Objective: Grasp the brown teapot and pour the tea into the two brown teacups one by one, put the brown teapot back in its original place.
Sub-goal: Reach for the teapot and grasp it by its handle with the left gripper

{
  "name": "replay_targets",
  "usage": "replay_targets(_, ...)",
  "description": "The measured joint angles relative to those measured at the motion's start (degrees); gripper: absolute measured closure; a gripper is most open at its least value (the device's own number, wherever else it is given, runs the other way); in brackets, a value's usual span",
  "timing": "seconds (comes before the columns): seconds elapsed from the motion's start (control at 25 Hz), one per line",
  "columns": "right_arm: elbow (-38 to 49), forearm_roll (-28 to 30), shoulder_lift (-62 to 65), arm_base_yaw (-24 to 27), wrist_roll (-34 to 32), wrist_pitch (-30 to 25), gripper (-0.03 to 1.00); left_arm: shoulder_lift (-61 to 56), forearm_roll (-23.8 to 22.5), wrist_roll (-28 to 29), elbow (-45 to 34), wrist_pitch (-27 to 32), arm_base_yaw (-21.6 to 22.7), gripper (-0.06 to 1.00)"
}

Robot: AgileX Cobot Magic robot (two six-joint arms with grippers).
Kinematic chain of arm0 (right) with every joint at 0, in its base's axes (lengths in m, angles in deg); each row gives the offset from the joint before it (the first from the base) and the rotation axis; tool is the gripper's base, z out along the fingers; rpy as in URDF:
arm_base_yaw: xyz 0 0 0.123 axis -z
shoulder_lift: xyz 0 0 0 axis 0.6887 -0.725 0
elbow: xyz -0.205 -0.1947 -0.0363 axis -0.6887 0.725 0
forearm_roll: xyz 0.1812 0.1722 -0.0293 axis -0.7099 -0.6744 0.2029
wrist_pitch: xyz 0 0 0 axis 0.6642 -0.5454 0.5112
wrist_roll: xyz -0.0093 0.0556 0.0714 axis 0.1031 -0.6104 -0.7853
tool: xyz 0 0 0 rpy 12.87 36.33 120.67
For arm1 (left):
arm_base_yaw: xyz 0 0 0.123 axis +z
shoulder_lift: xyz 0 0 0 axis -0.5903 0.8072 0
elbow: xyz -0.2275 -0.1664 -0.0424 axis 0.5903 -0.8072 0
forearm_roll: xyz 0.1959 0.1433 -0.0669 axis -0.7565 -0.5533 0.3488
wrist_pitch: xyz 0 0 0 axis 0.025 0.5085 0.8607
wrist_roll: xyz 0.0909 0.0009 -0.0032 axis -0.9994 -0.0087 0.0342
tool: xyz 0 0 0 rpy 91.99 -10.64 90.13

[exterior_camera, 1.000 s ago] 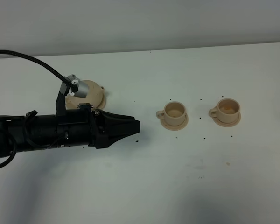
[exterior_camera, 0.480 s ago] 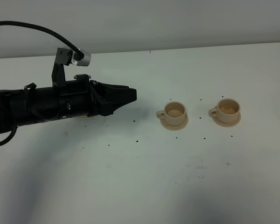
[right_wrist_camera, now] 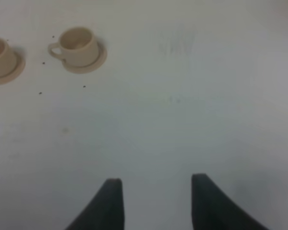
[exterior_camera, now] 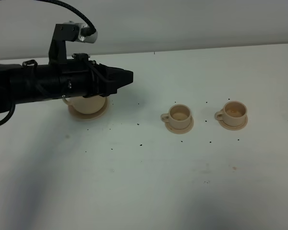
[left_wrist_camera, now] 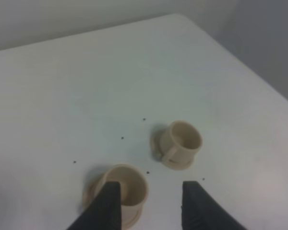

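Looming over the half-hidden brown teapot, the left claw gapes empty.

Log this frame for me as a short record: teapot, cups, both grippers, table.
brown teapot: on its plate, mostly hidden under the left arm
teacups: near teacup and far teacup both upright, each on its own saucer
left gripper: open, empty, pointing toward the cups
right gripper: open, empty
table: white, dark specks
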Motion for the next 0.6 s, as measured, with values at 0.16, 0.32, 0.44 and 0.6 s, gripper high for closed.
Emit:
replay_targets(0.16,0.0,0.0,0.0,0.0,0.0,0.0,0.63,0.0,-15.2,12.4,5.8,-2.3,0.0,0.62)
replay_targets(0.32,0.0,0.0,0.0,0.0,0.0,0.0,0.63,0.0,-32.6,28.0,14.8,-1.0,0.0,0.62)
replay_targets(0.44,0.0,0.0,0.0,0.0,0.0,0.0,0.63,0.0,-45.5,38.9,22.3,4.3,0.0,0.62)
replay_targets(0.6,0.0,0.0,0.0,0.0,0.0,0.0,0.63,0.0,-58.4,47.7,31.7,13.3,0.0,0.62)
